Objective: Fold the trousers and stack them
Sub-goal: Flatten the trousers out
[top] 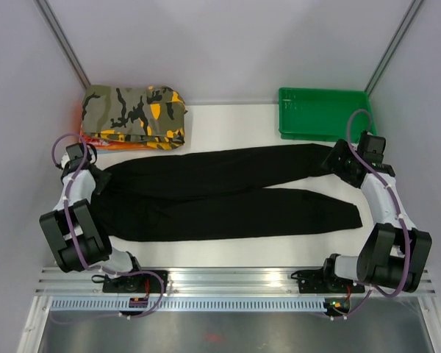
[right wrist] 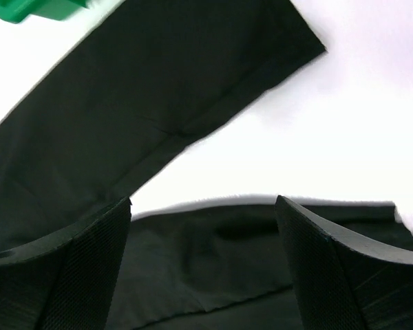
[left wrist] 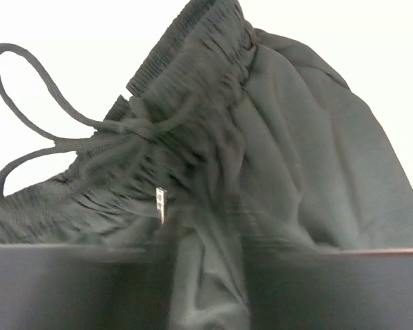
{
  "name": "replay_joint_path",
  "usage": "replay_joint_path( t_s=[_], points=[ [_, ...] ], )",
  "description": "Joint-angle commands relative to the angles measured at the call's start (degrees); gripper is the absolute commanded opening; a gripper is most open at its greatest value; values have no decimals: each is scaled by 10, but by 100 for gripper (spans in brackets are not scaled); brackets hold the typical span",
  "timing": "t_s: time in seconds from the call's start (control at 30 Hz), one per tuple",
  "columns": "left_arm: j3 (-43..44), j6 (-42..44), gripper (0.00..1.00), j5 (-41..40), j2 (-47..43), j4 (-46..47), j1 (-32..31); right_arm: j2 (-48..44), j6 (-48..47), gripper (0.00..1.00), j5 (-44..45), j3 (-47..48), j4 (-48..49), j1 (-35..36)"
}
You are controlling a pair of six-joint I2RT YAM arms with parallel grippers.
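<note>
Long plain black soft-fabric trousers lie lengthwise left-to-right on the white bench: waistband at left end effector (grip state unclear), cuffs under the wide-spread right end effector.

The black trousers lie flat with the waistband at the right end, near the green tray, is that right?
No. The trousers do lie flat, but the waistband is at the left end; the left wrist view shows it. The leg ends are near the green tray.

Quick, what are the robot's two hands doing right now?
Left gripper: cannot tell; blurred, with the waistband of the plain black soft trousers between its fingers.
Right gripper: open, holding nothing, above the trousers.
</note>
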Motion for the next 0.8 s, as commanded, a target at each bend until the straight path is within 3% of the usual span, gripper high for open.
replay_joint_path(
  t_s=[0.0, 0.03, 0.1, 0.2, 0.27, 0.4, 0.57, 0.77],
  points=[
    [41, 60, 52, 25, 7, 0, 0, -44, 18, 96, 69, -12, -37, -2],
    [42, 63, 68, 38, -3, -1, 0, -49, 19, 98, 79, -13, -45, -4],
    [39, 59, 91, 68, -24, -16, -2, -65, 24, 98, 95, -14, -79, -14],
    [38, 64, 98, 91, -93, -40, -3, -96, 49, 98, 122, -39, -113, -39],
    [46, 77, 99, 91, -151, -57, -7, -115, 62, 98, 120, -58, -122, -60],
    [61, 102, 100, 166, -226, -71, -11, -122, 70, 98, 133, -80, -133, -109],
    [41, 113, 100, 281, -256, -76, -39, -97, 80, 98, 101, -106, -115, -177],
    [30, 152, 100, 307, -264, -85, -81, -131, 65, 98, 176, -143, -65, -183]
  ],
)
